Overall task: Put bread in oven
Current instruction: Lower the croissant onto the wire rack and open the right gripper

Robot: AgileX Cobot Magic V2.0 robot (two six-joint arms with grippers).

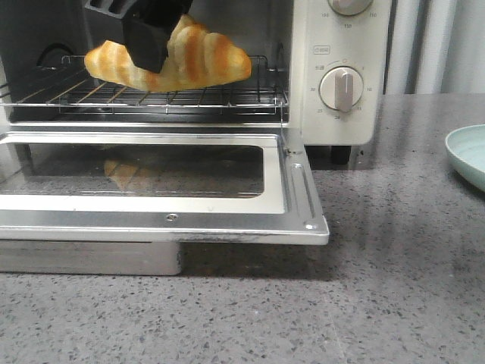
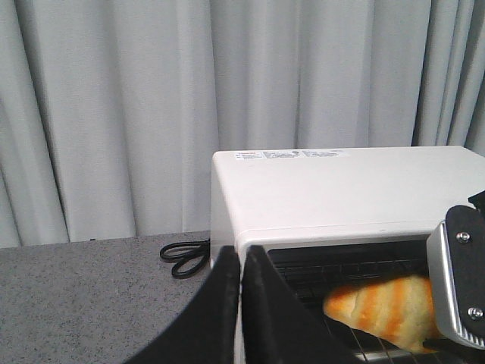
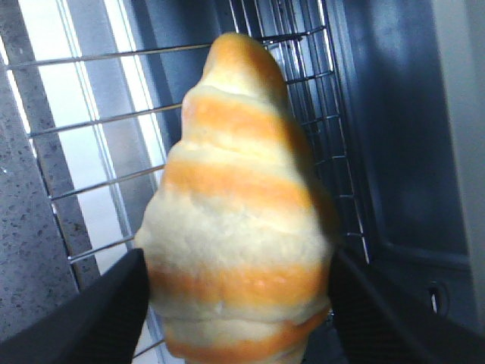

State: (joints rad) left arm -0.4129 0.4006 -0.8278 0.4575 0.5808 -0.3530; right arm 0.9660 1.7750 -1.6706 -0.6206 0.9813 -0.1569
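Right gripper (image 1: pixel 155 38) pinches the bread (image 1: pixel 170 59) inside the oven (image 1: pixel 333 76), over the wire rack (image 1: pixel 151 95).
Left gripper (image 2: pixel 241 303), seen only in its wrist view, has its fingers pressed together and holds nothing, beside the oven's left wall. The oven sits at the table's far edge with its door (image 1: pixel 151 182) dropped flat toward the near edge. Bare tabletop (image 1: pixel 394 288) lies to the door's right, up to a pale plate (image 1: pixel 468 155) at the right edge.

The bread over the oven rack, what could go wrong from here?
The right tool grips the bread by its middle, so the ends may tip on release. It sits near the wire rack's front edge and could roll onto the open door. Withdrawing, the tool might snag the rack.
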